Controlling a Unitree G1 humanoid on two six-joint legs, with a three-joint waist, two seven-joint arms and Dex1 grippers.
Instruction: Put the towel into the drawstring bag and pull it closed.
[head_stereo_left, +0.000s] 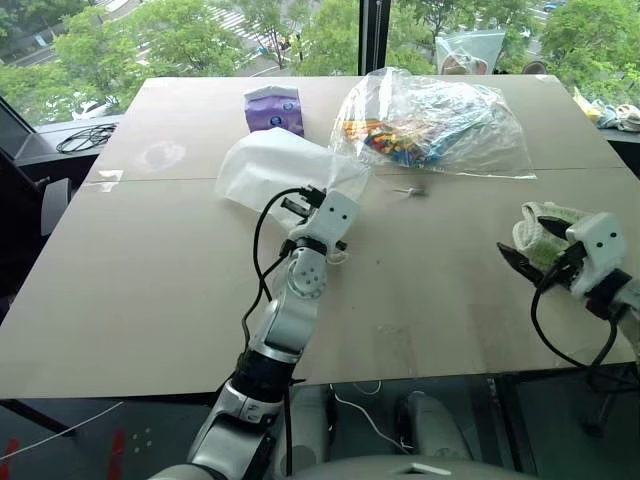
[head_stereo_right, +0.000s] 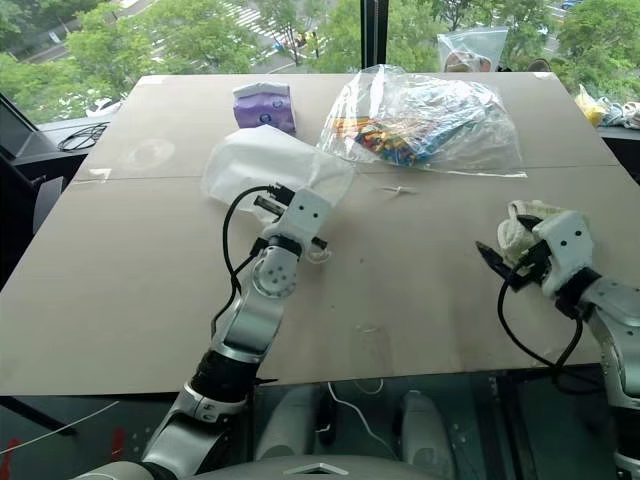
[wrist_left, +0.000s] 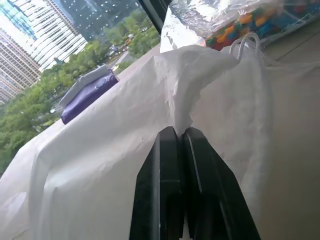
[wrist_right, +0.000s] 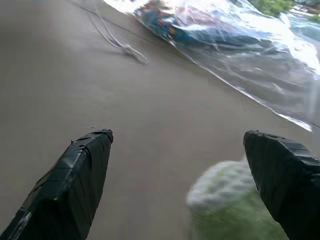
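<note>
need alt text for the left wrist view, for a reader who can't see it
The left gripper, its two black fingers shut, pinches a fold of the white drawstring bag, whose thin cords loop at its far edge. Beyond it on the table lie a purple tissue pack and a clear plastic bag of colourful items, with trees and buildings outside the window.

No lettering, brand or number can be read anywhere. The purple pack, beyond the left gripper, carries print too small to make out.
</note>
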